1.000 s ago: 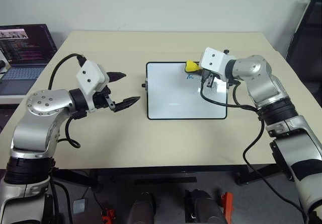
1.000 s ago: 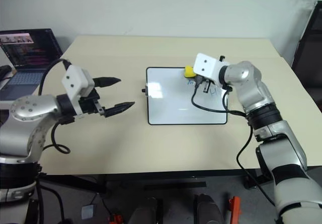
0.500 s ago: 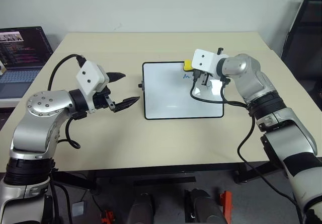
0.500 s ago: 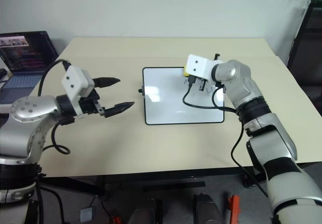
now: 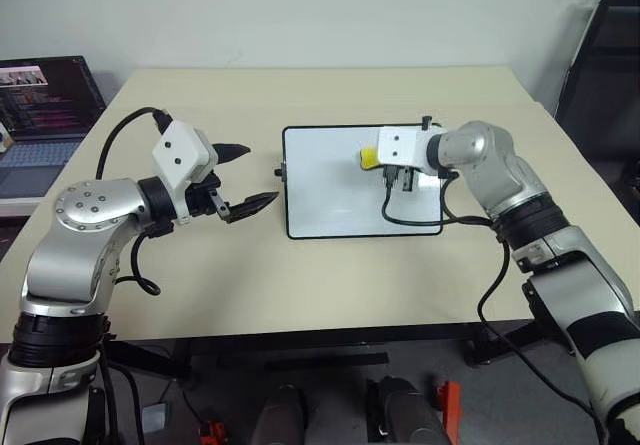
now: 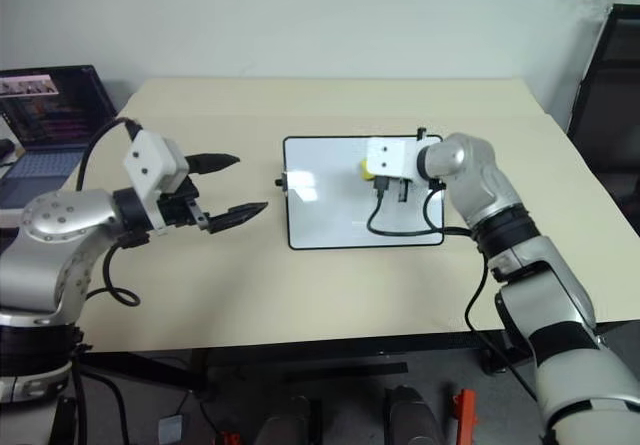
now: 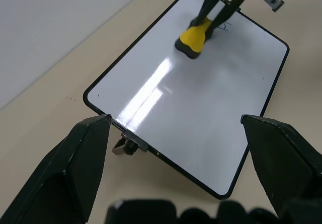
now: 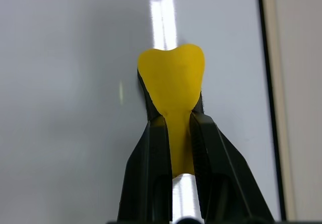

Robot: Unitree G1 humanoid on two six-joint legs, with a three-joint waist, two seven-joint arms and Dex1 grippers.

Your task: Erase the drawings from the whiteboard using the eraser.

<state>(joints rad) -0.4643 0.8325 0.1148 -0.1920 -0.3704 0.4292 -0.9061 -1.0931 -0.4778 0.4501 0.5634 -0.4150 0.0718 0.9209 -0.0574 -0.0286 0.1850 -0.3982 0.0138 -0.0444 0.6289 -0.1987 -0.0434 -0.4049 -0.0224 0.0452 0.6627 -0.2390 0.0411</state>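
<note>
Right gripper (image 8: pixel 173 133) pinching eraser (image 7: pixel 193 36), pressed on board (image 5: pixel 330 195) mid-surface. Left gripper (image 5: pixel 245 178) spread wide, empty, beside board. Risk — board unheld, may slide; blue mark (image 7: pixel 225 26) behind eraser could be missed.

You see the whiteboard (image 5: pixel 330 185) with a glossy, smooth white face that throws back bright streaks of light, edged by a thin black frame that looks like plastic. The eraser (image 8: pixel 171 90) looks like matt yellow plastic or foam, smooth, with a dark underside. The 2 black fingers (image 8: pixel 151 173) pinching it have a slight sheen, like hard plastic. The table (image 5: pixel 300 285) is a matt, even beige surface. The laptop (image 5: pixel 45 115) has a glowing screen.
</note>
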